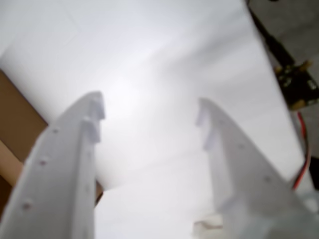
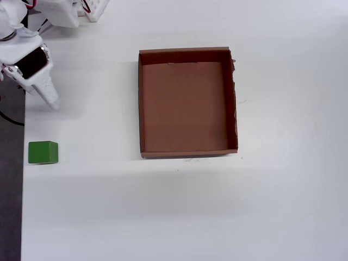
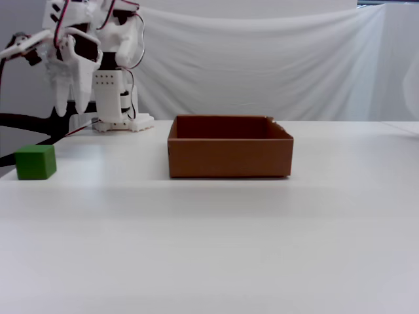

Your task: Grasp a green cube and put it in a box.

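Near table's left edge in overhead view: green cube (image 2: pixel 43 152); pincer (image 1: pixel 152 112) spread, empty; box (image 2: pixel 187 154) well apart.

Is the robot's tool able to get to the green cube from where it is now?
Probably yes. The tool hangs open above the table, and the green cube sits alone near the table edge with nothing between them. The box stands well off to the side.

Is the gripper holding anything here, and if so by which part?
Nothing is held. The gripper is open and empty, raised above the table; the green cube sits untouched on the table, outside the box.
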Available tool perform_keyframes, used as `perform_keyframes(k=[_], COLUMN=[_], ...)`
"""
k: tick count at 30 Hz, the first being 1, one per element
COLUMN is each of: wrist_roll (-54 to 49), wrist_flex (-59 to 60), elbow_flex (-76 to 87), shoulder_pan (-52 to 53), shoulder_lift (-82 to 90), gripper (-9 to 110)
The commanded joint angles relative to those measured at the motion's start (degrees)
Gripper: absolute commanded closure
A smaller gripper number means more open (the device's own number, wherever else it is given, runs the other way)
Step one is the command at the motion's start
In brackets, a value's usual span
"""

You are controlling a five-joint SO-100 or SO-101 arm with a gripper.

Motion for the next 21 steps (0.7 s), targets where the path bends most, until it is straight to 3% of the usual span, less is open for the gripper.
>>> perform_keyframes(k=[1,21], wrist_roll=[-3.08,-17.4], wrist_flex=[-5.36,-13.54], elbow_flex=[-3.96,-21.18], shoulder_pan=[0.97,1.23], shoulder_lift=[-4.83,-30.59], gripper=[76,75])
